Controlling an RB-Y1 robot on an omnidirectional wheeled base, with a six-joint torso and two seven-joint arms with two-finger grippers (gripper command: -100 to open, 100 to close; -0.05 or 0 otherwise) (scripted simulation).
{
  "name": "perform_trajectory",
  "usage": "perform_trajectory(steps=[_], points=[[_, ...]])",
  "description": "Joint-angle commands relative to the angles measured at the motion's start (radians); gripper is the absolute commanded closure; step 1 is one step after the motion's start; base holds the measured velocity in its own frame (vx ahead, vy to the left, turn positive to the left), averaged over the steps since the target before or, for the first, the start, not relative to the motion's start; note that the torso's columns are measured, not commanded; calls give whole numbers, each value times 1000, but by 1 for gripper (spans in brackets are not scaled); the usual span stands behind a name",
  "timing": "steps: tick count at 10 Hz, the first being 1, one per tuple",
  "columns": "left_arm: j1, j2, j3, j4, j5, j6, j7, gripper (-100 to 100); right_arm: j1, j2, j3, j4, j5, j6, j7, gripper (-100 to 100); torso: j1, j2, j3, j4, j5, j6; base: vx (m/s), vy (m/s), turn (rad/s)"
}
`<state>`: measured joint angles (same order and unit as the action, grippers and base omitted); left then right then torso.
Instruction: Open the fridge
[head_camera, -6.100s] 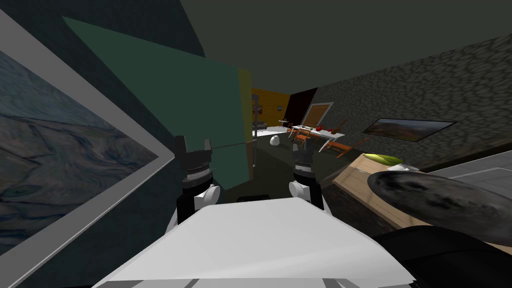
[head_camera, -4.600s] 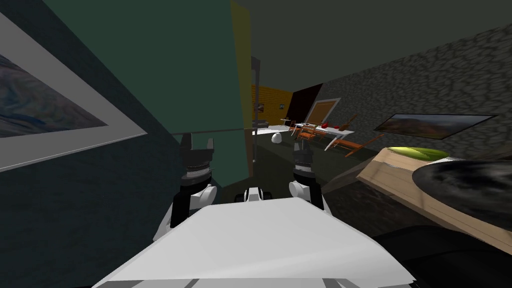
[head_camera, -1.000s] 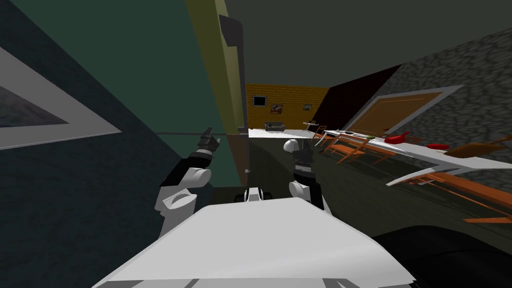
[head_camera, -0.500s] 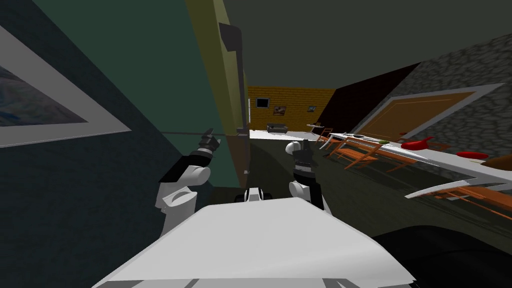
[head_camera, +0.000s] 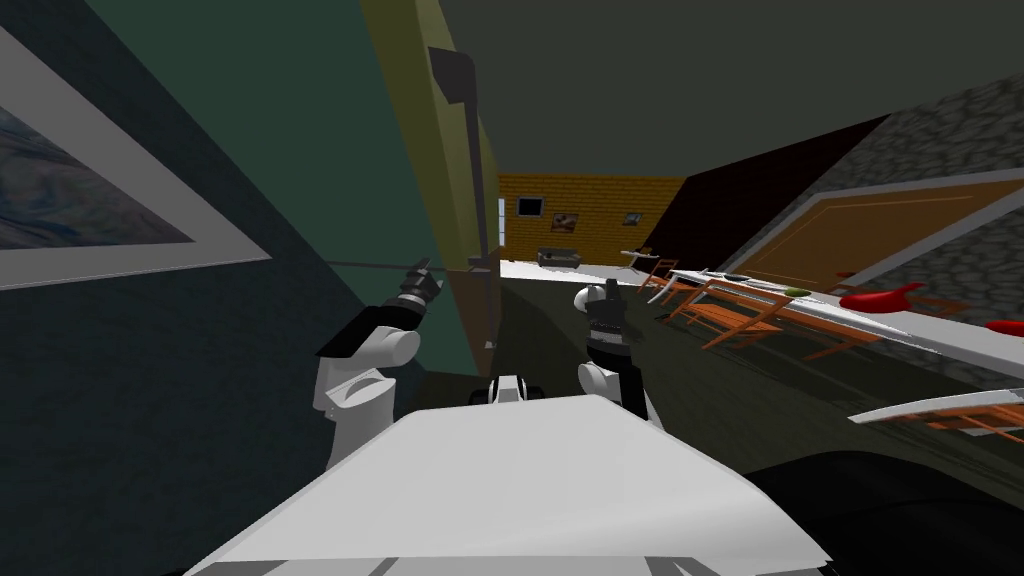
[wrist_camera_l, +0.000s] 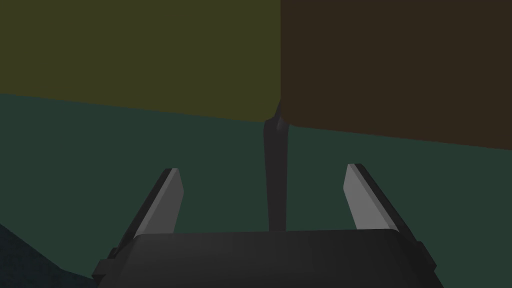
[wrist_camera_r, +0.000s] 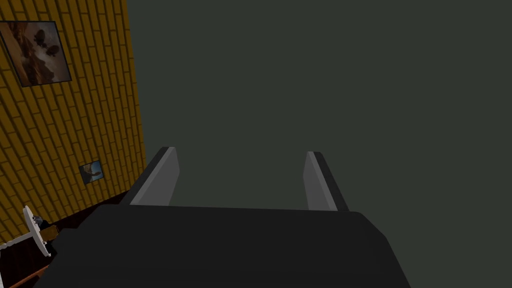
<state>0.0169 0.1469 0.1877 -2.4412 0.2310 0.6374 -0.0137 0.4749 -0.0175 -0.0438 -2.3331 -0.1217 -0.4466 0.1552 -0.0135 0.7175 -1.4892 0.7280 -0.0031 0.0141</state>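
The fridge (head_camera: 300, 130) is a tall green box with an olive front (head_camera: 430, 120), standing close on my left. A thin dark grey handle (head_camera: 470, 170) runs down its front edge. My left gripper (head_camera: 420, 275) is raised beside the fridge's green side, short of that edge. In the left wrist view it (wrist_camera_l: 261, 170) is open, and the dark seam on the fridge's green side runs between its fingers without touching either one. The green face (wrist_camera_l: 100, 165) lies right behind them. My right gripper (head_camera: 605, 295) is held up in front of my chest, and the right wrist view shows it (wrist_camera_r: 240, 175) open with nothing between its fingers.
A framed picture (head_camera: 100, 200) hangs on the dark wall at my left. To the right stands a white table (head_camera: 900, 325) with orange chairs (head_camera: 740, 320) and red items (head_camera: 880, 297). An orange door (head_camera: 880, 230) and a far brick wall (head_camera: 590, 215) lie ahead.
I have rolled up close to the fridge and turned along it. My left arm has lifted and reached toward the fridge's green side, short of the handle. Over the last second the view shifted slightly.
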Motion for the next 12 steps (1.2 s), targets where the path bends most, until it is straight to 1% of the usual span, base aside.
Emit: perform_trajectory(steps=[1,2,3,4,5,6,7,8,9,11,12], points=[[-27,-4,5,8,22,67,-1,-100,0,0,0,0,0,0,0,0,0,-1,-1,-1,0,2,28,-96,85],[-27,-4,5,8,22,80,-1,-100,0,0,0,0,0,0,0,0,-3,-1,-1,-1,-1,2,38,-70,58],[-42,-9,12,2,30,110,-4,-100,0,0,0,0,0,0,0,0,-2,-3,-2,-2,0,3,26,-58,87],[-42,-9,12,2,30,120,-4,-100,0,0,0,0,0,0,0,0,-2,-3,-2,-2,0,3,14,-53,63],[-56,-14,20,-6,38,152,-7,-100,0,0,0,0,0,0,0,0,-3,-2,-2,-2,-1,4,35,-88,83],[-56,-14,20,-6,38,159,-7,-100,0,0,0,0,0,0,0,0,-7,-3,-2,-2,-2,5,33,-81,54],[-69,-20,26,-16,45,194,-9,-100,0,0,0,0,0,0,0,0,-7,-4,-3,-2,-2,6,12,-79,64],[-80,-25,33,-30,51,218,-11,-100,0,0,0,0,0,0,0,0,-7,-4,-3,-2,-2,6,18,-126,96],[-80,-25,33,-30,51,226,-11,-100,0,0,0,0,0,0,0,0,-5,-5,-4,0,-3,3,6,-111,34],[-100,-37,43,-64,62,281,-15,-100,0,0,0,0,0,0,0,0,8,-8,-7,3,0,-1,17,-85,59],[-108,-44,47,-86,66,302,-16,-100,0,0,0,0,0,0,0,0,9,-7,-7,6,-1,-2,26,-97,94]])
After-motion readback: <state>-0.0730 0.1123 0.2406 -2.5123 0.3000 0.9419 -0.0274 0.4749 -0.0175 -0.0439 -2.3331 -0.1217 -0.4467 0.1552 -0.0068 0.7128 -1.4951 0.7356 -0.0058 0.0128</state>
